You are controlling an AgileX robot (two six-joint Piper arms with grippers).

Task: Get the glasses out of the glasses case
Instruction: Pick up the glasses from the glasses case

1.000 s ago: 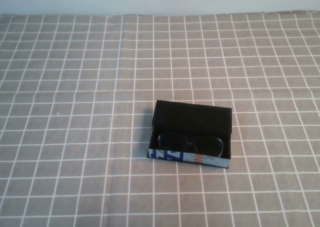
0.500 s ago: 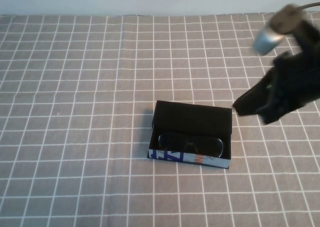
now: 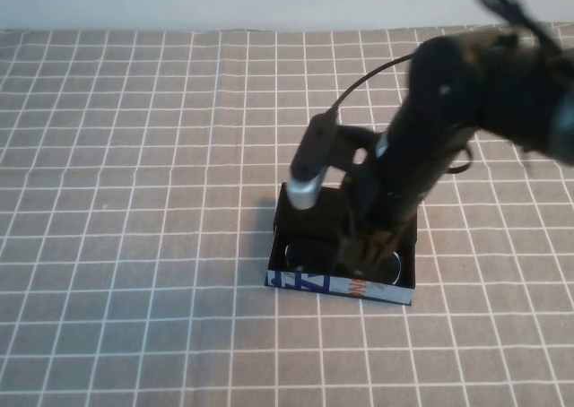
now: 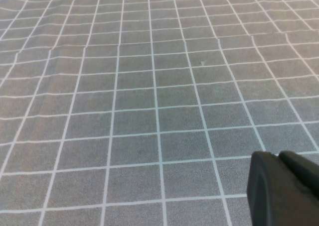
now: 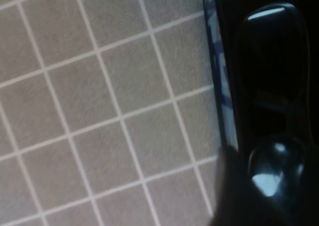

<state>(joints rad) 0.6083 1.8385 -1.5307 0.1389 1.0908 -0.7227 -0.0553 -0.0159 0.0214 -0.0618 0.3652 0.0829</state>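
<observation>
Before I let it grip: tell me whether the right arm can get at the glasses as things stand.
Probably yes. The glasses case lies open, the glasses uncovered inside, and the right hand hangs directly over them. The left hand sits apart over bare cloth.

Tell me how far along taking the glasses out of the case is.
Done: the glasses case lies open. In hand: the right pincer is coming down above it, over the glasses, which remain in the case. Left: grasping and lifting them out. The left pincer sits parked over bare cloth.
</observation>
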